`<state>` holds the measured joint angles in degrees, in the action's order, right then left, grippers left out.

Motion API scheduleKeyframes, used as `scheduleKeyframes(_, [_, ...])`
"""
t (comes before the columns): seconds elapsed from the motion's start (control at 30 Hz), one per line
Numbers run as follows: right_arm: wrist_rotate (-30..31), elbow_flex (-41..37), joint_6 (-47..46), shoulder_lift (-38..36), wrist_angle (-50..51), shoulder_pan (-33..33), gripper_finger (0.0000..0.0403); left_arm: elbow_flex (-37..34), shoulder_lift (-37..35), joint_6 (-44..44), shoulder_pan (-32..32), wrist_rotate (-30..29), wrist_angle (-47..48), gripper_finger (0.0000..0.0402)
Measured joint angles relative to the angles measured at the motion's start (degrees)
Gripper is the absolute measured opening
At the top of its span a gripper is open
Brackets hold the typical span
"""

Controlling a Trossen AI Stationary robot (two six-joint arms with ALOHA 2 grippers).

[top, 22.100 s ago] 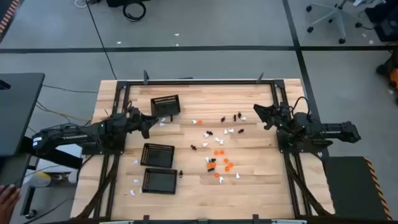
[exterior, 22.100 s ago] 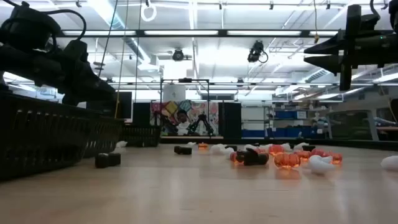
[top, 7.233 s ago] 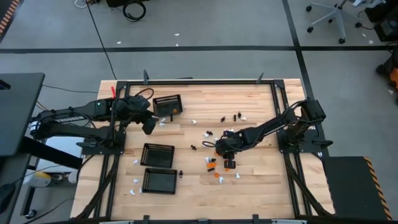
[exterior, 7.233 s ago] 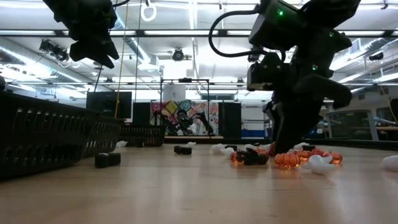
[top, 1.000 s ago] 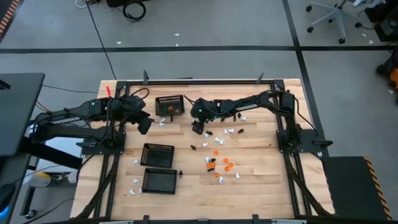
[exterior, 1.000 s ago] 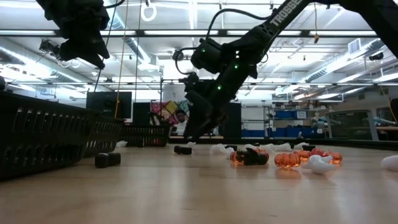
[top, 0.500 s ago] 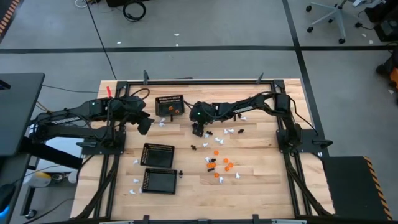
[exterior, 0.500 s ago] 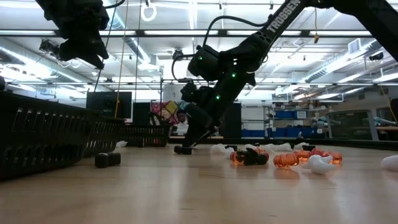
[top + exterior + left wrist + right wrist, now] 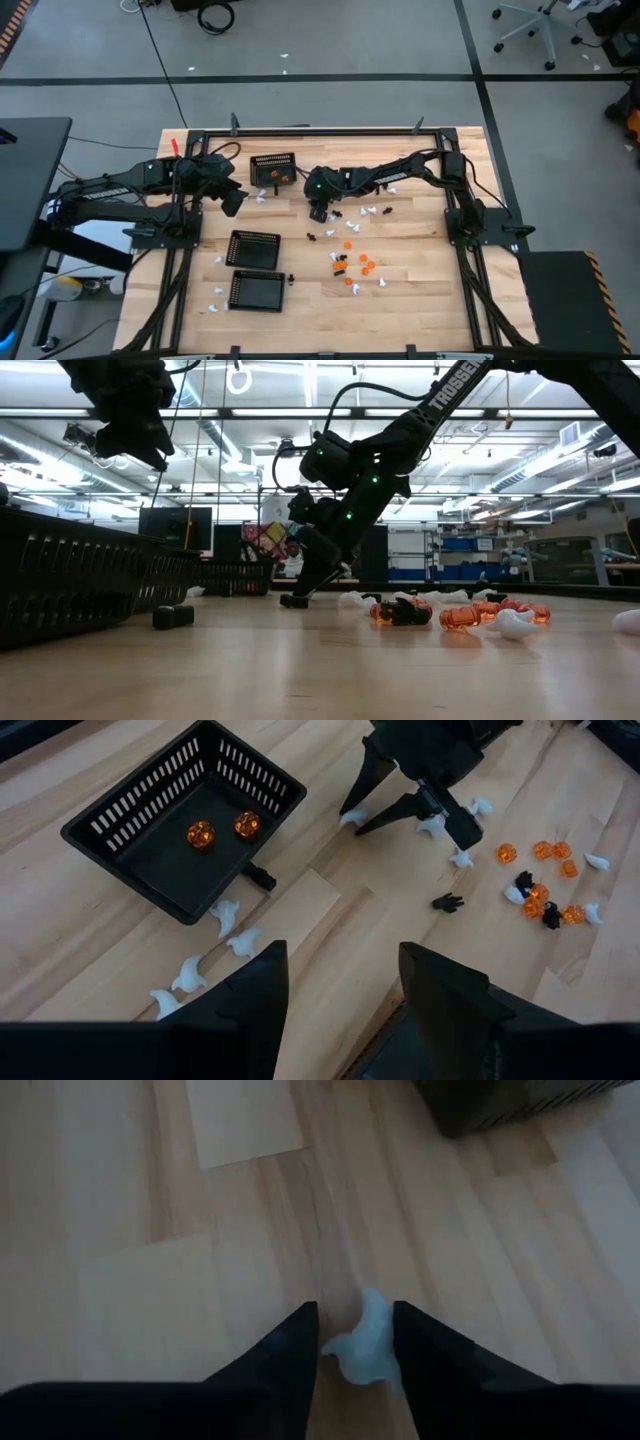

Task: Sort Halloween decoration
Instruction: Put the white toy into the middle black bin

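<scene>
My right gripper (image 9: 318, 213) is open and low over the table's middle, near the far basket (image 9: 270, 170). Its fingers stand on either side of a small white piece (image 9: 368, 1348) that lies on the wood. Two orange pieces (image 9: 200, 833) lie in that far basket. More orange pieces (image 9: 355, 262), white pieces (image 9: 368, 211) and black pieces (image 9: 336, 214) lie scattered on the table's right half. My left gripper (image 9: 340, 1010) is open and empty. It hangs above the table's left side (image 9: 232, 200), next to the far basket. My right gripper comes at the white piece from above, one finger (image 9: 295, 1345) on each side of it. The piece lies flat on the table. I cannot tell whether the fingers touch it.
Two more black mesh baskets (image 9: 253, 248) (image 9: 256, 291) stand at the near left. Several white pieces (image 9: 218, 292) lie beside them, and more (image 9: 232, 930) lie by the far basket. A black frame (image 9: 320, 131) runs around the table's edges.
My right gripper has gone down toward the table and now stands low over the white piece, still open. My left gripper has risen.
</scene>
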<state>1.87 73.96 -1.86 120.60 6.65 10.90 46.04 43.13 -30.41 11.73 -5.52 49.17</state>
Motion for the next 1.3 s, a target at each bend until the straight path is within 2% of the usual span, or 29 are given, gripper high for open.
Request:
scheduleKeyframes(0.43, [-2.0,1.6,1.0,-0.9,4.0,0.0,0.0075,0.0,0.0,0.0,0.0,0.0,0.0,0.0199])
scheduleKeyframes(1.13, [-4.6,2.1,0.0,-1.1,4.3,-1.0,0.0070,0.0,0.0,0.1,0.0,-0.1,0.0,0.0199])
scheduleKeyframes(1.3, [-5.1,5.2,0.4,-1.1,6.3,-1.0,0.0070,0.0,0.0,0.1,0.0,-0.1,0.0,0.0199])
